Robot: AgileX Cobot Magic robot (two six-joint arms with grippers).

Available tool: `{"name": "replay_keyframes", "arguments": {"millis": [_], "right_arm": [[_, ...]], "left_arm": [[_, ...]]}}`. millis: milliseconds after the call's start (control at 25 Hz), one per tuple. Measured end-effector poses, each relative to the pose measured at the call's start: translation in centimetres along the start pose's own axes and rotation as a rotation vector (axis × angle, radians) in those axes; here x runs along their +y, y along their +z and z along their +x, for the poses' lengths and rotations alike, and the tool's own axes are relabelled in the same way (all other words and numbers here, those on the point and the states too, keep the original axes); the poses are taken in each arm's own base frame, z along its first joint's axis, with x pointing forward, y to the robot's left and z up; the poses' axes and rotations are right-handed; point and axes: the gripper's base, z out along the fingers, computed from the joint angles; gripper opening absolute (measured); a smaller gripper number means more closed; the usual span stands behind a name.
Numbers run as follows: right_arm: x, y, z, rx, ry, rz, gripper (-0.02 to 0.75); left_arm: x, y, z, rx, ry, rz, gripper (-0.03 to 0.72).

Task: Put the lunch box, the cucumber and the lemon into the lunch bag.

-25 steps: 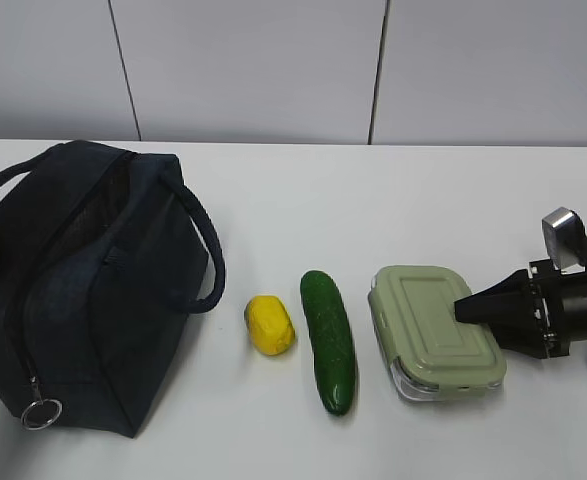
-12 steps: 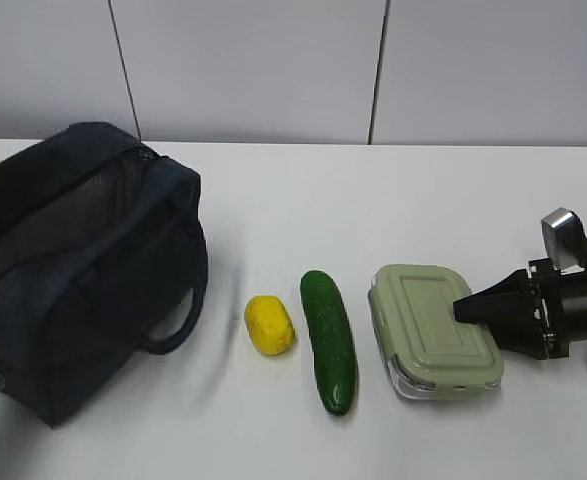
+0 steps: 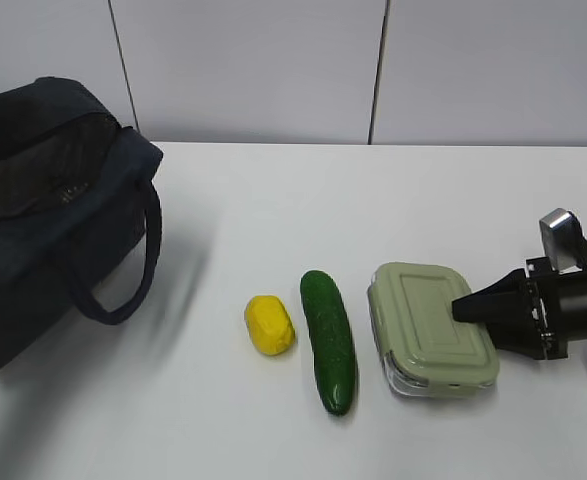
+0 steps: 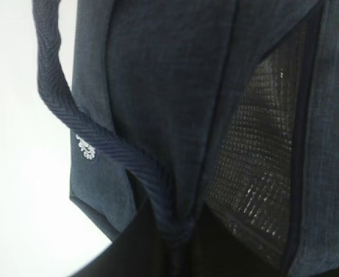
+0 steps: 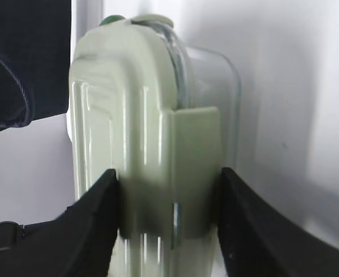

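My left end effector (image 4: 169,254) is pinched together on one looped handle (image 4: 108,156) of the lunch bag (image 3: 43,215), and in the exterior view the bag hangs tilted at the far left, its lower part apparently off the bench (image 3: 303,200), with the other handle drooping loose; I judge this hold is meant to keep the mouth up and accessible for loading. My right end effector (image 5: 169,231) has its jaws set on the lunch box (image 3: 431,328) at its near clip end, gripping it by the edge there, the box apparently down on the bench. The cucumber (image 3: 329,340) lies just left of the box, and the lemon (image 3: 270,324) just left of that, both untouched and well apart from the bag.
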Motion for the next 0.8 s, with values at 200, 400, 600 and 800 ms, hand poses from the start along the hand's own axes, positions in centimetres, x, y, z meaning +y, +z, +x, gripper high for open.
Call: {"name": "replay_keyframes", "arguments": {"millis": [200,400,600,800], "right_arm": [[0.6,1.2,0.0,0.017,-0.003,-0.004,0.385],[0.8,1.4,0.0,0.019,-0.011,0.001,0.384],[1.6,0.8,-0.6,-0.012,-0.043,0.056,0.384],[1.7,0.7,-0.7,-0.027,-0.018,0.073,0.384]], "left_arm": [[-1.5,1.0,-0.4,0.026,0.034,-0.015,0.002],[-2.8,2.0,-0.7,0.053,0.061,-0.039,0.001],[-2.9,2.1,-0.9,0.042,0.057,-0.042,0.001],[-2.9,2.1,-0.9,0.04,0.057,-0.042,0.001]]}}
